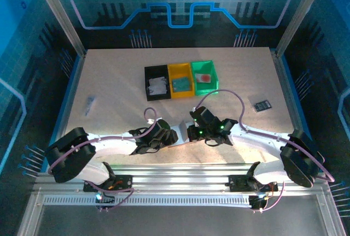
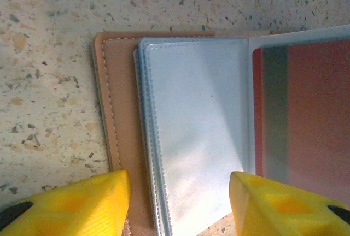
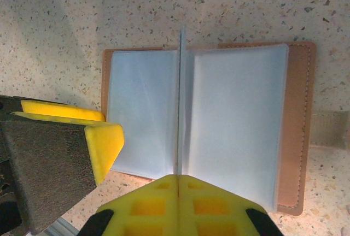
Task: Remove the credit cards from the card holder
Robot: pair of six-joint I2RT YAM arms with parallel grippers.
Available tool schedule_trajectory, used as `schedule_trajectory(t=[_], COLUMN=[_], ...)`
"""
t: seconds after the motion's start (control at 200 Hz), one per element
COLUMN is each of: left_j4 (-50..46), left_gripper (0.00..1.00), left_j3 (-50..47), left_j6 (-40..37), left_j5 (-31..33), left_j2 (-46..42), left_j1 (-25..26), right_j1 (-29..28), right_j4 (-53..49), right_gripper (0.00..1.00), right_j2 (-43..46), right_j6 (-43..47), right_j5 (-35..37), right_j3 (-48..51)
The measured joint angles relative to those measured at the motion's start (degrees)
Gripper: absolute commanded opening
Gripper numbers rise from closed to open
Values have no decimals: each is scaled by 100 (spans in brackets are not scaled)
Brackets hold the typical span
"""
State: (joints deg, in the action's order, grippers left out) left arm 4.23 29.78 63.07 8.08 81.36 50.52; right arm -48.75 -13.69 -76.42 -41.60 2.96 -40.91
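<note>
At 6 o'clock the right fingers clamp a clear pocket leaf of the open card holder, flat on the bench. The left fingers stand apart astride its near edge, a reddish card at 3 o'clock.

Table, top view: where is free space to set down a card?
Bare table lies left of the black bin, and right of the green bin, behind the small dark object. Crowded: the near middle, where the left end effector and right end effector meet over the wallet.
</note>
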Motion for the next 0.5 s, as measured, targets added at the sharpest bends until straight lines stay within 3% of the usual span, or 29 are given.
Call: schedule_trajectory(t=[0.21,0.5], left_j4=[33,66], left_gripper=[52,52], left_j3=[-33,-59], left_j6=[2,2], left_j5=[0,-9], left_j2=[-11,-26], left_j1=[0,-4], right_j1=[-57,-175], right_j4=[26,116], right_gripper=[0,14], right_j2=[-7,-192], right_j6=[0,-7], right_j5=[-31,-109], right_j3=[0,-96])
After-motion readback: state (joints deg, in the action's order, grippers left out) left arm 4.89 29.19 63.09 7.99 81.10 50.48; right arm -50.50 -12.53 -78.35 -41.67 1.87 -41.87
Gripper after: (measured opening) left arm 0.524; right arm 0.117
